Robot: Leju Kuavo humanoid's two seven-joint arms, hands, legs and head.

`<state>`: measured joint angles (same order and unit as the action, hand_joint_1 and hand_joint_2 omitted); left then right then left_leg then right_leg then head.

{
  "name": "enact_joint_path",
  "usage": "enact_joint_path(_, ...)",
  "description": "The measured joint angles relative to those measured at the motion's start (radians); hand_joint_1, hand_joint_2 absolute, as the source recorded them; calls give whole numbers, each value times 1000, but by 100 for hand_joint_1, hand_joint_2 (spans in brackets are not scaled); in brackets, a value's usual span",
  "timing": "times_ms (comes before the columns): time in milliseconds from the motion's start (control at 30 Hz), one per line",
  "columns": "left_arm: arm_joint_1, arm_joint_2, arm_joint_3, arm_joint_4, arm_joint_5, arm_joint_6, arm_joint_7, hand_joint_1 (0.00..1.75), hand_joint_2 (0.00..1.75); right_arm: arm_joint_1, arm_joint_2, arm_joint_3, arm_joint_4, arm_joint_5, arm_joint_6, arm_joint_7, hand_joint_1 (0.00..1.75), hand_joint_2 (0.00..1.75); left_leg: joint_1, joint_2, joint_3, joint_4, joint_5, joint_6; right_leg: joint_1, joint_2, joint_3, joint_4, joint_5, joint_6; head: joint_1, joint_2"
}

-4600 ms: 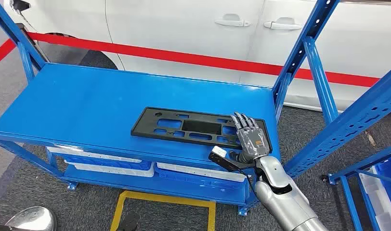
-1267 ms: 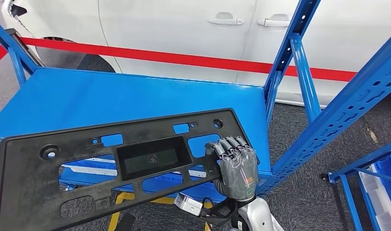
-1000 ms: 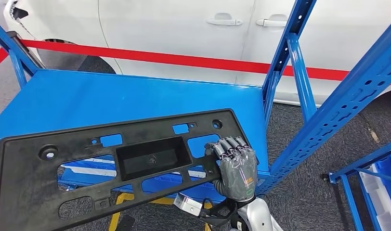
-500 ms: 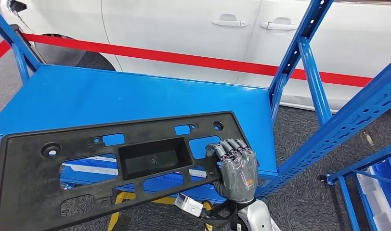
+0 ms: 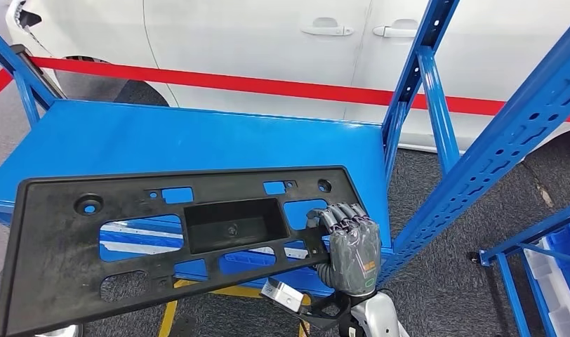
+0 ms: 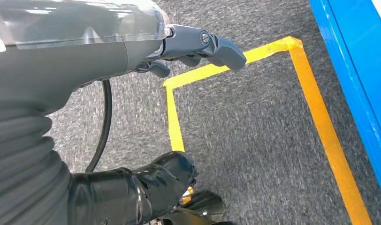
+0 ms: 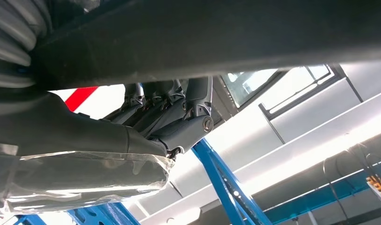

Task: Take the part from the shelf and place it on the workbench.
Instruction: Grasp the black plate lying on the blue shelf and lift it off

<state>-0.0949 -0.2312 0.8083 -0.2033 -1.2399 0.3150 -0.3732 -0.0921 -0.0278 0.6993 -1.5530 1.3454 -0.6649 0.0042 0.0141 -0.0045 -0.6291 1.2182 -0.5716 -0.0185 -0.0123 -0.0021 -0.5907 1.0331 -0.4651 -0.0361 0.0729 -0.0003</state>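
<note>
Held the black part (image 5: pixel 177 246) at lower centre, right hand (image 5: pixel 350 246) clamped on its edge; left hand (image 6: pixel 198 44) apparently curled, empty. Best kept level.

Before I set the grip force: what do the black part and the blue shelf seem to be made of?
The black part, which the right hand holds by one end, looks like moulded plastic: matte, faintly grainy, with formed cut-outs and a recessed pocket. The blue shelf looks like painted sheet steel: smooth and glossy, with soft reflections and punched uprights. Both are judged by look alone.
</note>
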Motion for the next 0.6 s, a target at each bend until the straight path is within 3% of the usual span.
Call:
enact_joint_path(67, -2, 0, 0, 0, 0, 3, 1, 0, 175, 0, 1, -3, 0, -3, 0, 0, 175, 175, 0, 0, 67, -130, 55, 5, 1, 1, -3, 5, 0, 2, 0, 0)
enact_joint_path(100, -2, 0, 0, 0, 0, 4, 1, 0, 175, 0, 1, -4, 0, -5, 0, 0, 175, 175, -1, 0, 88, -171, 67, 7, 2, 2, -4, 6, 0, 3, 0, 0)
enact_joint_path(300, -3, 0, 0, 0, -2, 5, 2, 0, 175, 0, 1, -7, 0, -7, 0, 0, 175, 175, -5, -2, 98, -198, 72, 12, 7, 3, -10, 12, 3, 12, 0, 0)
enact_joint_path(367, -4, -3, 0, 0, -4, 8, 3, 0, 175, 0, 1, -11, 0, -10, 1, 0, 175, 175, -2, 0, 84, -204, 89, 34, 6, 3, -34, 60, -39, 29, 1, 0)
enact_joint_path(433, -5, -6, 0, 0, -6, 11, 4, 0, 175, -1, 1, -16, 0, -14, 1, -2, 175, 175, 1, 4, 64, -205, 108, 54, 4, 3, -78, 179, -125, 44, 1, 0)
enact_joint_path(500, -5, -7, 1, 0, -6, 13, 6, 0, 175, 0, 1, -17, 0, -17, 2, -2, 175, 175, -1, 5, 46, -199, 117, 55, 3, 3, -100, 271, -167, 47, 1, 0)
enact_joint_path(533, -5, -7, 1, 0, -6, 14, 6, 0, 175, -1, 1, -17, 0, -18, 2, -2, 175, 175, -2, 5, 38, -196, 121, 55, 3, 3, -87, 268, -158, 46, 1, 0)
enact_joint_path(600, -6, -7, 1, 0, -7, 14, 6, 0, 175, -2, 1, -18, 0, -21, 2, -2, 175, 175, -3, 5, 25, -192, 129, 51, 3, 3, -8, 161, -108, 38, 1, 0)
